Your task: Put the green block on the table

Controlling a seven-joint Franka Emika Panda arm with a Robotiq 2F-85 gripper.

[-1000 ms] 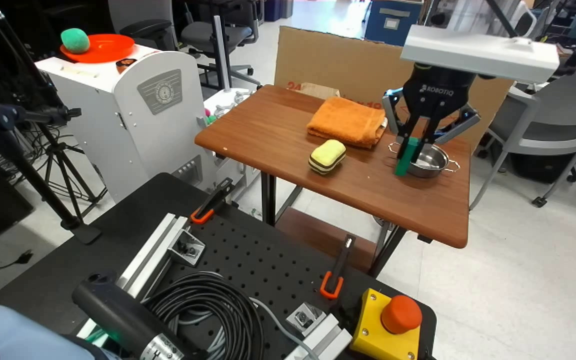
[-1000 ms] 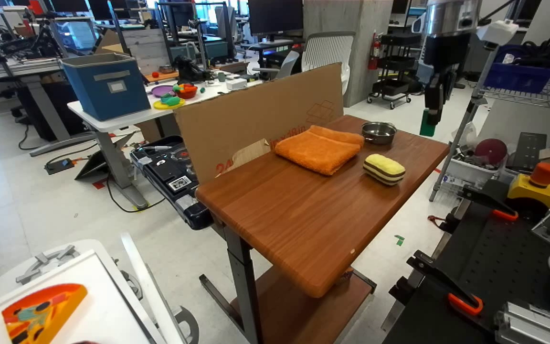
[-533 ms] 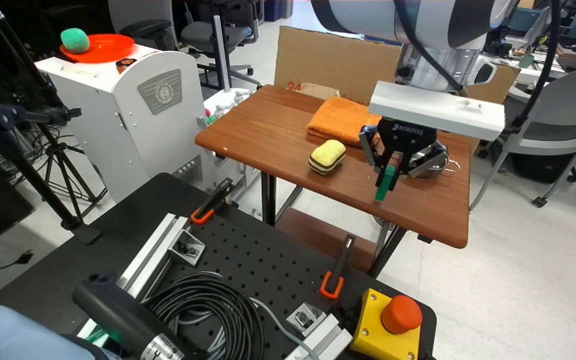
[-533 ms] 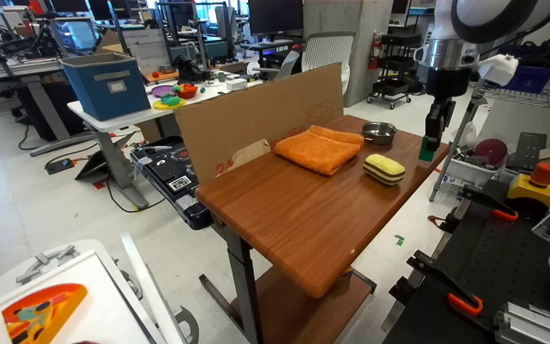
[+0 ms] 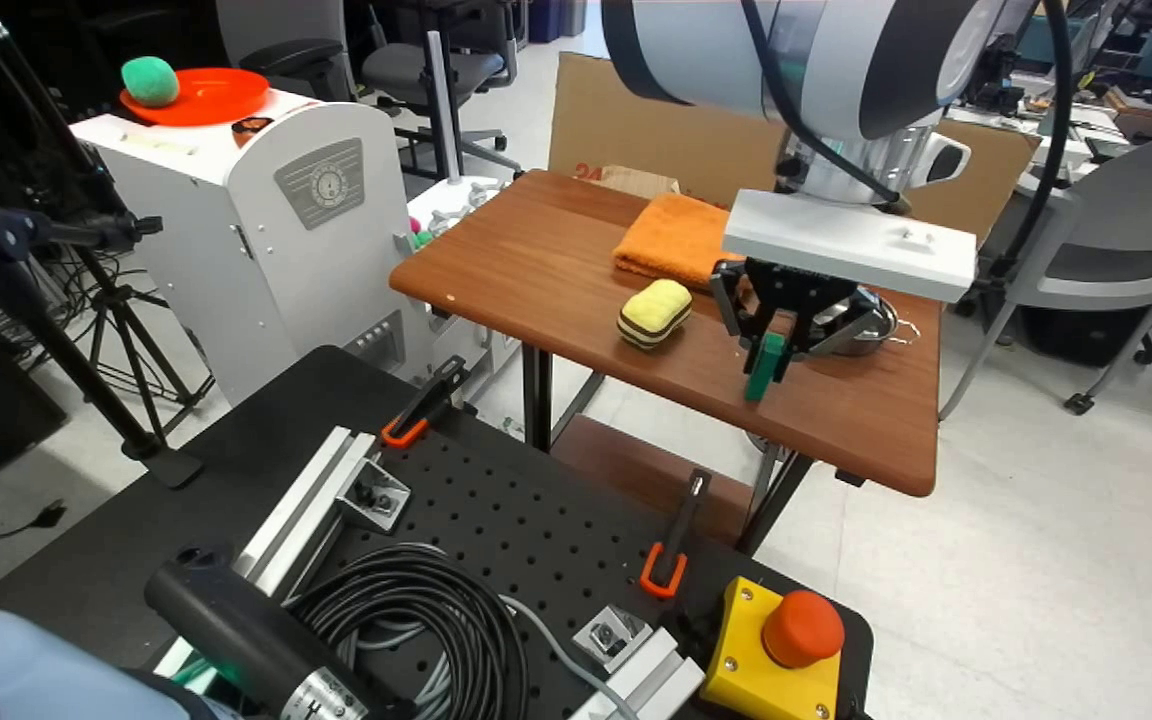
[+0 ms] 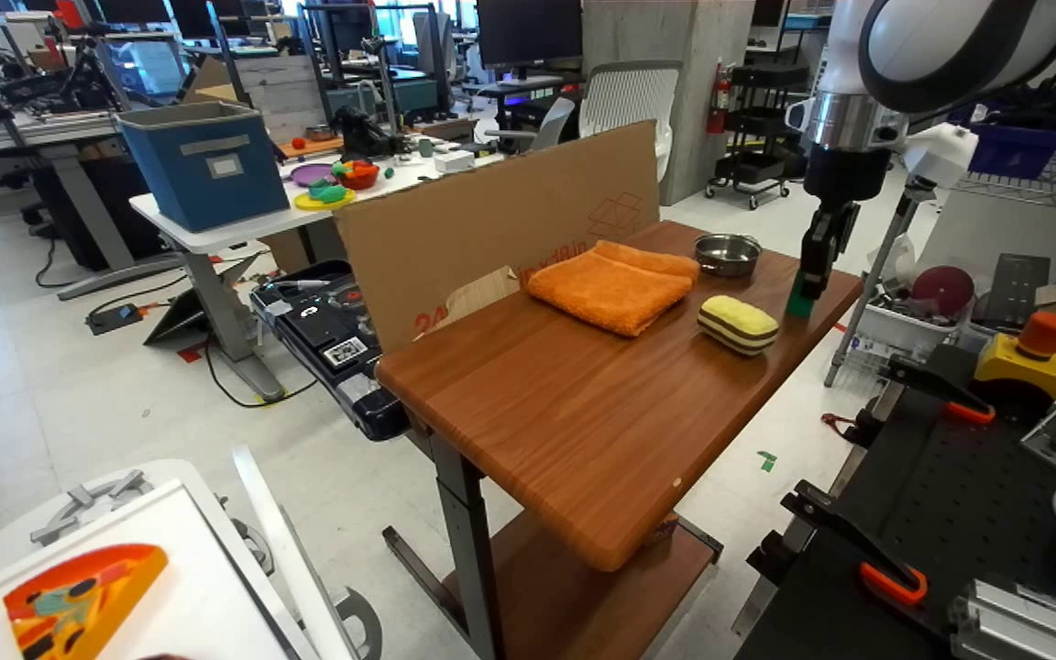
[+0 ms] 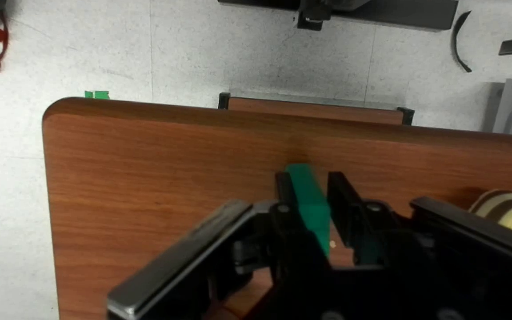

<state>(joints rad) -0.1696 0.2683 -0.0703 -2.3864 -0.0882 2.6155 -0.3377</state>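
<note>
1. Jutting down between the dark fingers (image 7: 341, 195) of the gripper (image 7: 309, 178), the green block (image 5: 763, 372) is right of centre in an exterior view, over the lower right part of the table (image 6: 565, 403), close to its lower edge there.
2. Its lower end looks to be at the table surface or just above it; whether they touch I cannot tell.
3. In the wrist view, mid-frame, the left-hand finger seems to lie against the block, yet a strip of wood shows between the block and the tip of the right-hand one — a firm pinch or a slack one, I cannot tell.
4. Judging by its plain faces and slim build, it is probably light, stiff and hard to damage, though perhaps smooth enough to swivel if held loosely.
5. The best hold is across its narrow width, toward the upper end, so the lower end meets the table before the fingertips do.
6. Placing or letting go looks like the step in hand, the task nearly done.
7. Slender as it is, it may topple if freed on end — better to seat it squarely, then part the fingers gently. The yellow block (image 6: 737, 324), to its lower left in an exterior view, is near but apart.
</note>
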